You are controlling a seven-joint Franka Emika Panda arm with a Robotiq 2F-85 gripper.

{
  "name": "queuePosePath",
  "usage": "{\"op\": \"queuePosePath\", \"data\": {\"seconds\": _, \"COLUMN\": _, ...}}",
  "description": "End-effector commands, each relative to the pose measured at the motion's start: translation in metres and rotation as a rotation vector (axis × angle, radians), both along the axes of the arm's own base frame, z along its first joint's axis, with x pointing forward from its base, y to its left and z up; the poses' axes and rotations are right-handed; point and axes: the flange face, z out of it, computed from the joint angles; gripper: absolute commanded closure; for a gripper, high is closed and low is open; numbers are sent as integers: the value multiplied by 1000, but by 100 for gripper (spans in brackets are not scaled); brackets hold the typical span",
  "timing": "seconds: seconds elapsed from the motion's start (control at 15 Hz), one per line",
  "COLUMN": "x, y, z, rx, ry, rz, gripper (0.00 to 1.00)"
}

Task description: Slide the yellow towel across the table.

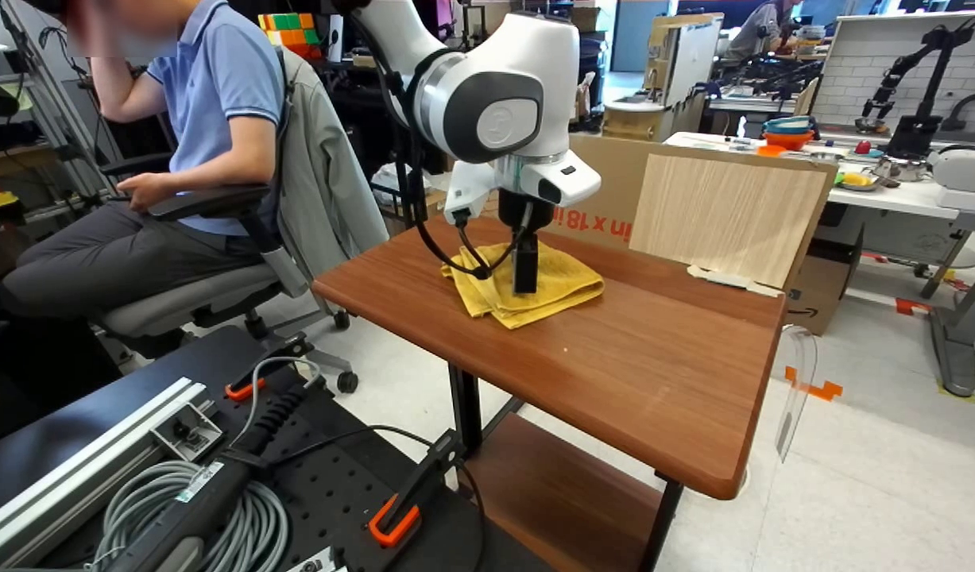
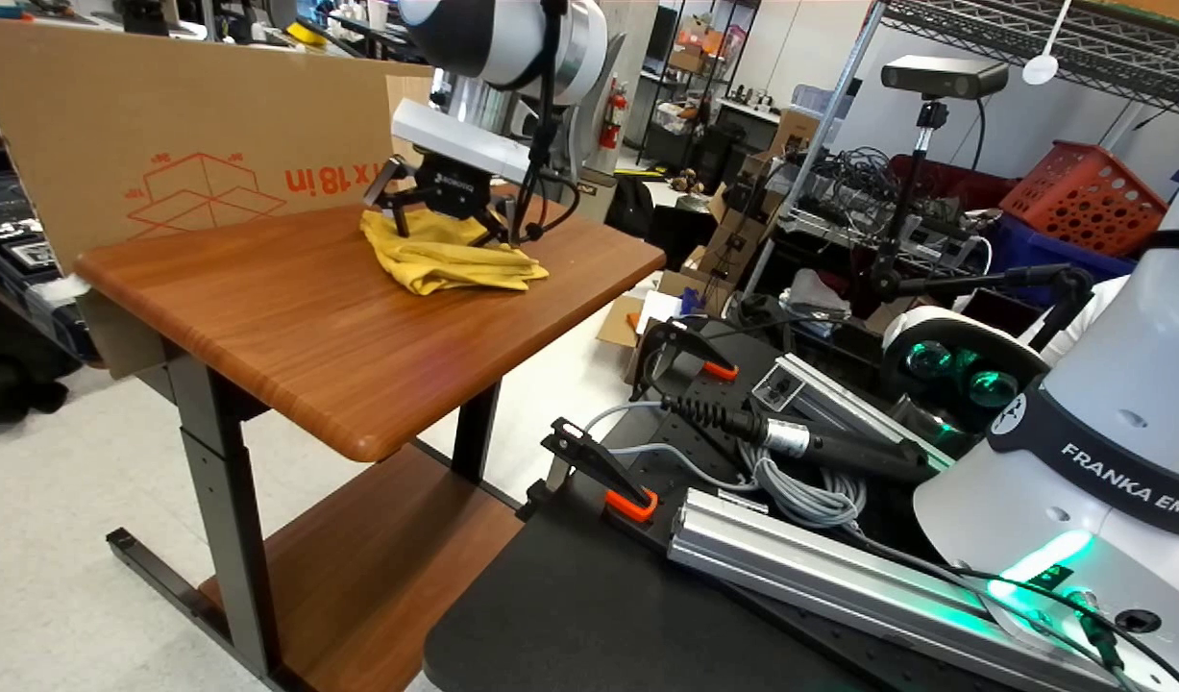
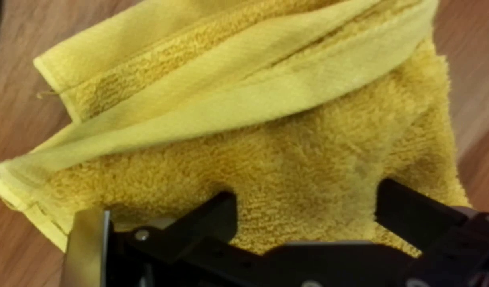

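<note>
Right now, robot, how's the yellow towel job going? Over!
Gripper open. Yellow towel under it, rumpled on table. Cardboard stands along one table edge, may block that way.

In an exterior view, your reddish-brown worktop (image 1: pixel 638 357) is spanning the middle of the frame; a rumpled yellow towel (image 1: pixel 562 280) is lying on it, near centre.

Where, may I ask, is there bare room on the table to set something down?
In an exterior view, the widest free patch of the table runs from the yellow towel to the right-hand end, in front of the pale wood board. A smaller patch lies left of the towel. The towel itself is crowded: the open gripper stands over it.
</note>
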Motion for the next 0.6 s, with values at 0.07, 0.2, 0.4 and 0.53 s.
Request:
{"op": "queuePosePath", "data": {"seconds": 0.07, "x": -24, "y": 82, "z": -18, "rx": 85, "ry": 15, "rz": 169, "gripper": 0}}
{"op": "queuePosePath", "data": {"seconds": 0.2, "x": -25, "y": 112, "z": -21, "rx": 135, "ry": 17, "rz": 205, "gripper": 0}}
{"op": "queuePosePath", "data": {"seconds": 0.4, "x": -13, "y": 132, "z": -19, "rx": 194, "ry": -12, "rz": 189, "gripper": 0}}
{"op": "queuePosePath", "data": {"seconds": 0.53, "x": 6, "y": 123, "z": -19, "rx": 199, "ry": -59, "rz": 138, "gripper": 0}}
